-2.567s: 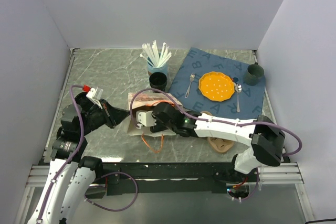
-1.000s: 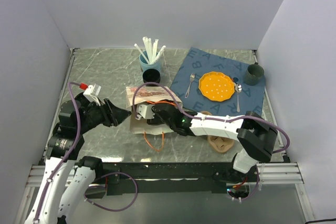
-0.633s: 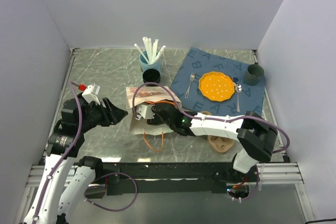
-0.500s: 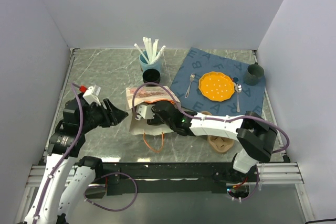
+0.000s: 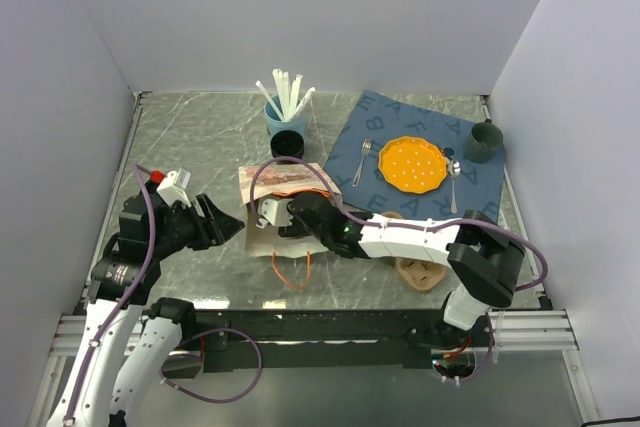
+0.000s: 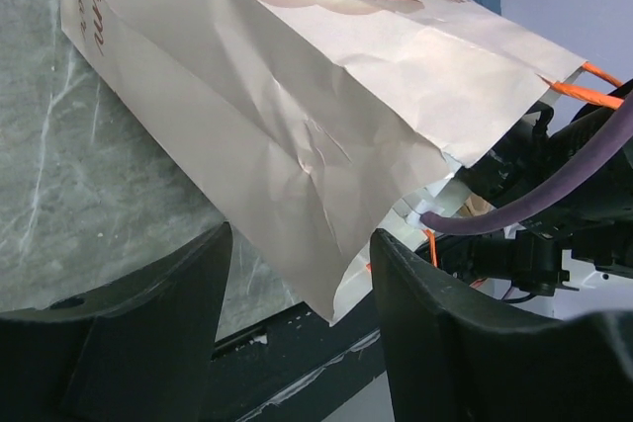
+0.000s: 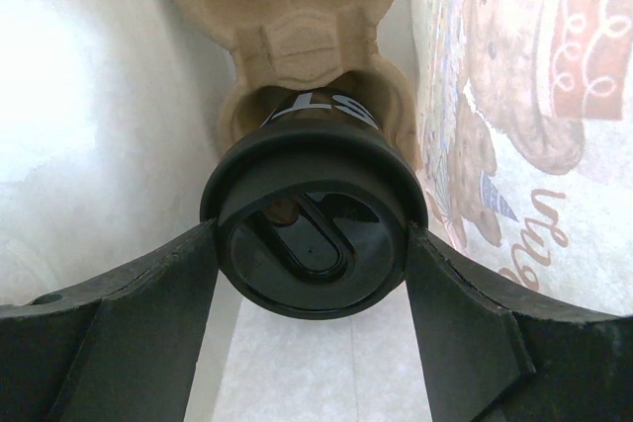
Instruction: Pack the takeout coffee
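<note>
Black plastic fills the right wrist view: the takeout coffee [image 7: 309, 244] lies inside the paper bag [image 7: 514, 106], its lid towards the camera and its base nosing into a pocket of the moulded pulp cup carrier [image 7: 297, 17] deeper in the bag. It is probably presented lengthwise so that it can slide home into that pocket. The right gripper [image 7: 313, 234] is clamped on the lid, one finger pressed to each side of its rim. The right arm reaches low and nearly flat over the table [image 5: 200, 137] from the bag's right, its wrist inside the mouth, so from above the bag's printed side hides both fingers and cup. The bag lies on its side, with orange handles [image 5: 297, 272] trailing from its near end. At the bag's left edge the left gripper [image 6: 302, 239] hovers with its fingers apart; the lower lip of the mouth hangs between them, not pinched. I judge it is placed there to hold the mouth wide. The left arm is folded, elbow out to the bag's left, wrist roughly level and pointing at the bag
</note>
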Tool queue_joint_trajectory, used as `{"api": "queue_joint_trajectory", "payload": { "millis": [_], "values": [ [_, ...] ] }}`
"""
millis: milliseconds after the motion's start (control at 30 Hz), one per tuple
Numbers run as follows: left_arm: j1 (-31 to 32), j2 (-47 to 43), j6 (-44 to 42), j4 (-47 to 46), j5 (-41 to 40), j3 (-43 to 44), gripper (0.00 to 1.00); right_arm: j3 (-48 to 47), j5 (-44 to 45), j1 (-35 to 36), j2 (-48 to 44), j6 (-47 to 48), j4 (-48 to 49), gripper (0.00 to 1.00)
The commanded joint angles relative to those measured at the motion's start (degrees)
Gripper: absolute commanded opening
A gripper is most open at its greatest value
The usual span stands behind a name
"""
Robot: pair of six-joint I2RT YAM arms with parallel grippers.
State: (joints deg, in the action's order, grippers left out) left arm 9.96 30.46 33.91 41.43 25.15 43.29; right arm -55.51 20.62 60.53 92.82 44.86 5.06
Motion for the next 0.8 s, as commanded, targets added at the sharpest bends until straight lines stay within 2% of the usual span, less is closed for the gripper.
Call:
{"api": "queue_joint_trajectory", "payload": {
  "millis": [0,167,333,433,667,767],
  "values": [
    [0.06,-0.40,0.02,1.02,-0.80,1.27,0.64,-3.46,1.00,-0.24,0.44,-0.65,1.71,0.47],
    [0.06,-0.66,0.45,-1.61,-1.41,-0.92,0.63,-4.61,0.82,-0.24,1.49,-0.65,1.27,0.47],
    [0.06,2.06,0.81,-4.60,-1.33,-0.75,0.54,-5.40,1.00,-0.33,2.89,-1.09,1.53,0.47],
    [0.06,3.38,-0.42,-4.87,-1.41,0.13,0.47,-5.84,1.09,-0.24,3.51,-0.92,1.88,0.47],
    [0.15,4.26,-0.68,-3.11,-1.50,1.36,0.17,-6.63,1.09,-0.24,4.21,-1.00,1.88,0.47],
    [0.15,4.35,-1.57,-2.14,-2.12,2.24,0.08,-6.46,1.00,-0.24,4.30,-0.92,1.97,0.47]
  ]
}}
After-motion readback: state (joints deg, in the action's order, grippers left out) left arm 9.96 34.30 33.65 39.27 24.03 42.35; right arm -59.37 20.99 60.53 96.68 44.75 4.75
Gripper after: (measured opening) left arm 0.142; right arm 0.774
